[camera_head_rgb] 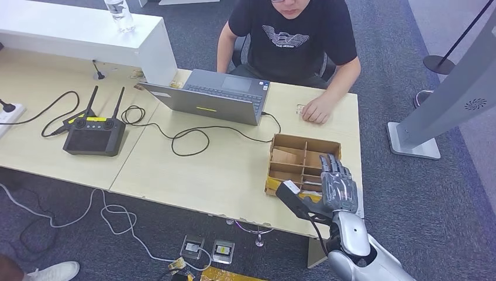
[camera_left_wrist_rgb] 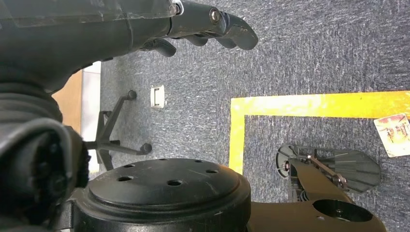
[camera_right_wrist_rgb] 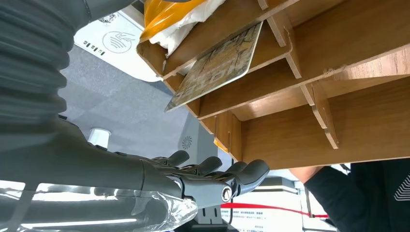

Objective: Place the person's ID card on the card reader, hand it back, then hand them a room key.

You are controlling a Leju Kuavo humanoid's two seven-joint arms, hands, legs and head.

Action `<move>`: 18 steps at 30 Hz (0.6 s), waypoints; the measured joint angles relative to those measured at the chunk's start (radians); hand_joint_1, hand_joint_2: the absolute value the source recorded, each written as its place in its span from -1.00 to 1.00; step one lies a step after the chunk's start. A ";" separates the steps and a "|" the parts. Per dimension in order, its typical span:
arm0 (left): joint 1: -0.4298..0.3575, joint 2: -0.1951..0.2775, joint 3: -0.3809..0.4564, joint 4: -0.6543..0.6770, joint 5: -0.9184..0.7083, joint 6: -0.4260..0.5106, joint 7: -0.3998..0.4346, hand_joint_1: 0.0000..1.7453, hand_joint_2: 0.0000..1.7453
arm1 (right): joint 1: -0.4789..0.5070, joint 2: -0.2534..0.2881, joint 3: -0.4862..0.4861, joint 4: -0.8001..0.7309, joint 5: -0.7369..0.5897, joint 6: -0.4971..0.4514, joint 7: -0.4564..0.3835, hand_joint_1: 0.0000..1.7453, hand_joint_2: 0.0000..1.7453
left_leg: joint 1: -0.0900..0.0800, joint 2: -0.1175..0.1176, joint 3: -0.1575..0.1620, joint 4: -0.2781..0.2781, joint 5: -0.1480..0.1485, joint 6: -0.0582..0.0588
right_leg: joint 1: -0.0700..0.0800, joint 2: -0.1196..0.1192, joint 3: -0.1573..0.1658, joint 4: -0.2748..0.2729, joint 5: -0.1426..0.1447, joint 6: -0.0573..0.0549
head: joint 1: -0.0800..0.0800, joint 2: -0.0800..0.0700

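Flat printed card point(camera_right_wrist_rgb: 212, 67) in slotted wooden box point(camera_head_rgb: 304, 153), open grey right hand point(camera_head_rgb: 338, 182) above

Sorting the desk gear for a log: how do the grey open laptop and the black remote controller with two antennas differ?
The grey open laptop is larger and hinged open; the black remote controller is smaller, flat, with two antennas raised. The laptop sits before the person; the controller lies farther left. Both rest on the wooden table, cabled.

- The robot's silver right arm ends in a grey many-fingered right hand point(camera_head_rgb: 338, 186) with fingers extended, over the near right part of a brown divided wooden box point(camera_head_rgb: 303, 162).
- The box sits on a pale wooden table point(camera_head_rgb: 222, 175).
- A person in a black T-shirt point(camera_head_rgb: 292, 35) rests one hand point(camera_head_rgb: 317, 109) on the table beside an open grey laptop point(camera_head_rgb: 213, 96).
- A black remote controller with two antennas point(camera_head_rgb: 95, 133) lies well apart, to the left.
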 joint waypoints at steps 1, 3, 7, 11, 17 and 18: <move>0.000 0.000 0.000 0.000 0.001 0.000 0.000 -1.00 -1.00 | 0.000 0.000 0.000 0.002 -0.003 -0.001 -0.004 -1.00 1.00 | 0.000 0.000 0.000 0.000 0.000 0.000 | 0.000 0.000 0.000 0.000 0.000 0.000 | 0.000 0.000; 0.000 0.001 0.000 0.000 0.003 0.000 0.000 -1.00 -1.00 | 0.000 0.002 0.000 0.007 -0.009 -0.003 -0.010 -1.00 1.00 | 0.000 0.000 0.000 0.000 0.000 0.000 | 0.000 0.000 0.000 0.000 0.000 0.000 | 0.000 0.000; 0.000 0.002 0.000 -0.001 0.003 -0.001 0.000 -1.00 -1.00 | -0.001 0.007 0.001 0.017 -0.012 -0.004 -0.017 -1.00 1.00 | 0.000 0.000 0.000 0.000 0.000 0.000 | 0.000 0.000 0.000 0.000 0.000 0.000 | 0.000 0.000; -0.001 0.004 0.000 -0.001 0.001 -0.002 0.002 -1.00 -1.00 | -0.001 0.009 0.002 0.024 -0.017 -0.008 -0.021 -1.00 1.00 | 0.000 0.000 0.000 0.000 0.000 0.000 | 0.000 0.000 0.000 0.000 0.000 0.000 | 0.000 0.000; -0.005 0.005 0.000 -0.001 -0.004 -0.004 0.008 -1.00 -1.00 | -0.001 0.010 0.004 0.036 -0.027 -0.013 -0.026 -0.04 1.00 | 0.000 0.000 0.000 0.000 0.000 0.000 | 0.000 0.000 0.000 0.000 0.000 0.000 | 0.000 0.000; -0.006 0.005 0.000 -0.001 -0.005 -0.004 0.008 -1.00 -1.00 | -0.001 0.010 0.005 0.038 -0.028 -0.013 -0.026 0.47 1.00 | 0.000 0.000 0.000 0.000 0.000 0.000 | 0.000 0.000 0.000 0.000 0.000 0.000 | 0.000 0.000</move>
